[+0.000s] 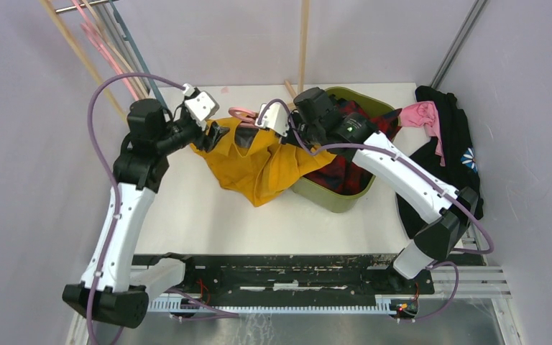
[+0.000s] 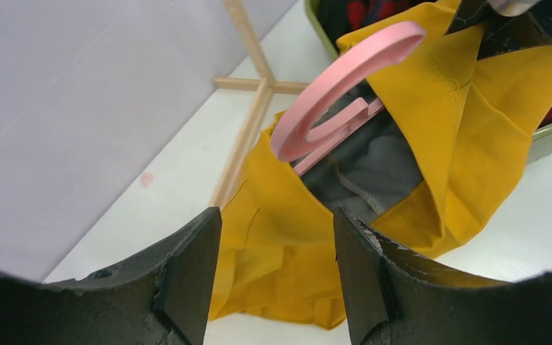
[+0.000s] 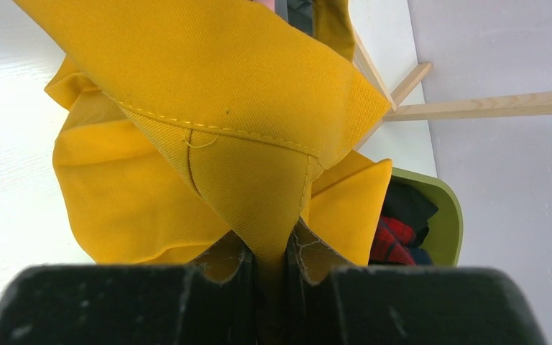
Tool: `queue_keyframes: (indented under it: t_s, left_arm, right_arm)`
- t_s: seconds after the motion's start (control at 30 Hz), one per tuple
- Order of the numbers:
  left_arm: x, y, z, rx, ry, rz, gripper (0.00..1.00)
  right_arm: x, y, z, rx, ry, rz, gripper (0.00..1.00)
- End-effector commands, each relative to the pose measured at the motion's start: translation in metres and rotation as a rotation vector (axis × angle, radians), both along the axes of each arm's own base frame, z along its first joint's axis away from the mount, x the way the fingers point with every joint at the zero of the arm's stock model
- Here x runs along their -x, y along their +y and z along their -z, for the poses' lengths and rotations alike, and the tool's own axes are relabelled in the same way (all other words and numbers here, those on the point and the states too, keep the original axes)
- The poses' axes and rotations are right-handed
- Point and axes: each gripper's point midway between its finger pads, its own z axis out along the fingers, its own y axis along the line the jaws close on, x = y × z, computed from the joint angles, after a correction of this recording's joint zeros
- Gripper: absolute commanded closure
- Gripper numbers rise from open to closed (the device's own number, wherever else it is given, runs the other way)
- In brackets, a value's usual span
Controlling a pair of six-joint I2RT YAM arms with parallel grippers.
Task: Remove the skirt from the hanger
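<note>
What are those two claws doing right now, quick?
Left gripper: open, nothing between its fingers.
Right gripper: closed, pinching a fold of the yellow skirt.

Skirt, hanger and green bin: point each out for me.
skirt point(image 1: 255, 169): top external view, middle of the yellow cloth.
hanger point(image 2: 345, 68): left wrist view, curve of the pink hook.
green bin point(image 1: 328, 198): top external view, near outer wall.
</note>
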Motion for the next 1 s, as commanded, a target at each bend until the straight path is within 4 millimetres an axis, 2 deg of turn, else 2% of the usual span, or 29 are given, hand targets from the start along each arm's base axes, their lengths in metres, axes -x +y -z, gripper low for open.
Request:
queue_keyframes:
  t_s: [0.0, 0.23, 0.4, 0.53, 0.77, 0.97]
  left_arm:
    - [-0.006, -0.03, -0.011, 0.05, -0.046, 0.199, 0.35]
    - [-0.003, -0.04, -0.021, 0.106, -0.051, 0.255, 0.35]
    - [0.005, -0.054, -0.03, 0.173, -0.044, 0.347, 0.35]
    - [0.007, -0.063, -0.009, 0.216, 0.031, 0.406, 0.37]
    - [0.002, -0.067, 0.032, 0.24, 0.094, 0.417, 0.39]
    - [-0.012, -0.071, 0.041, 0.249, 0.083, 0.407, 0.4]
  right_arm:
    - [-0.001, -0.016, -0.047, -0.066, -0.128, 0.037, 0.99]
    - [-0.001, -0.018, -0.047, -0.062, -0.135, 0.037, 0.99]
    - [-0.002, -0.017, -0.049, -0.066, -0.14, 0.037, 0.99]
    - [-0.002, -0.017, -0.05, -0.066, -0.145, 0.035, 0.99]
    - [-0.001, -0.016, -0.057, -0.077, -0.151, 0.024, 0.99]
    - [0.003, -0.016, -0.065, -0.086, -0.156, 0.01, 0.99]
